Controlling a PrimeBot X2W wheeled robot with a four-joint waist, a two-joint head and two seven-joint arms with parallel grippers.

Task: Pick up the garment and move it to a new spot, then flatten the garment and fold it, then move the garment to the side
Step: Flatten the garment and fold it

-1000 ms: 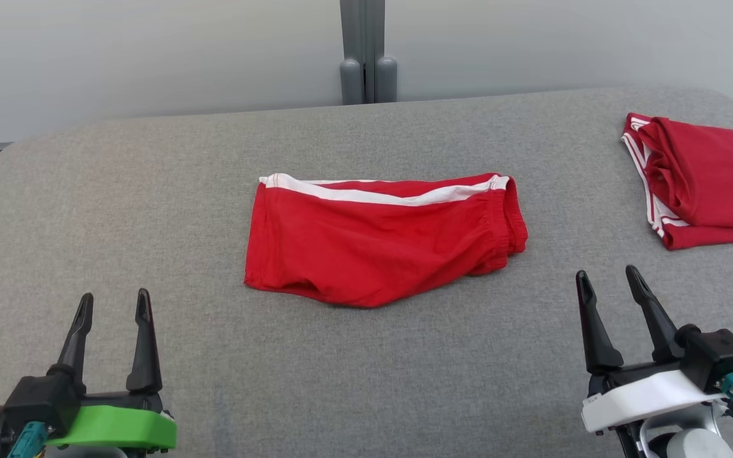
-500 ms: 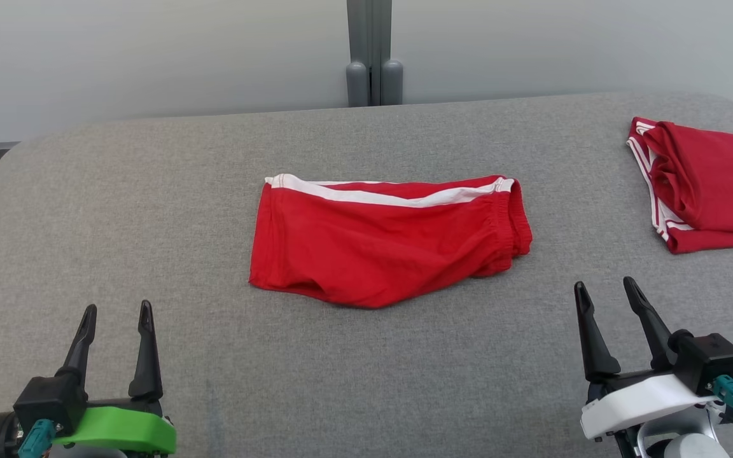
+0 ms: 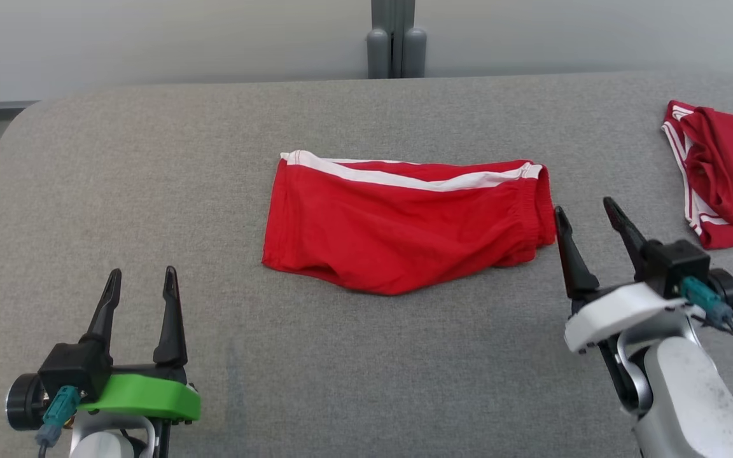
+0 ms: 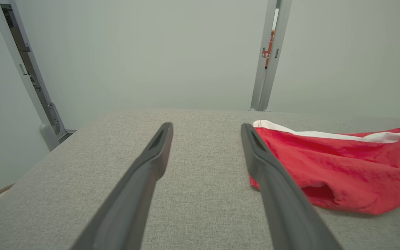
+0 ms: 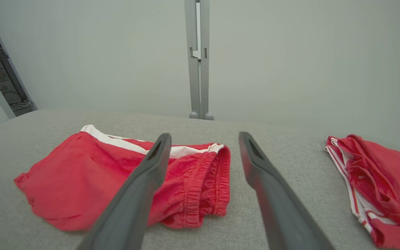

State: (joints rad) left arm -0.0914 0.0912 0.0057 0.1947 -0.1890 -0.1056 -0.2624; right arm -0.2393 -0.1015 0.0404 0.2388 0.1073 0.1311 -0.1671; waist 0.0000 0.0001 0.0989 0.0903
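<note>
- Shorts, red with a white stripe along the far edge, lie on the grey tabletop, ahead of both pincers and between them; the lower edge is rumpled and lifts a little near the middle
- Elastic waistband end of the shorts points toward the right pincer; the hem end lies ahead and to the right of the left pincer
- Right pincer: fingers spread, nothing between them; its tips stand just beside the waistband; whether the left fingertip touches the cloth, I cannot tell; in the right wrist view that finger crosses in front of the shorts, and the other runs over bare tabletop
- Left pincer: fingers spread too, empty; it sits well short of the shorts, with bare tabletop under and between its fingers; in the left wrist view the shorts' near corner shows just past the right finger
- Jersey, red with white trim and folded, lies ahead and to the right of the right pincer; it is well apart from the shorts, with bare tabletop between
- Grey post rises beyond the far edge; in the right wrist view it stands above the gap between that pincer's fingers
</note>
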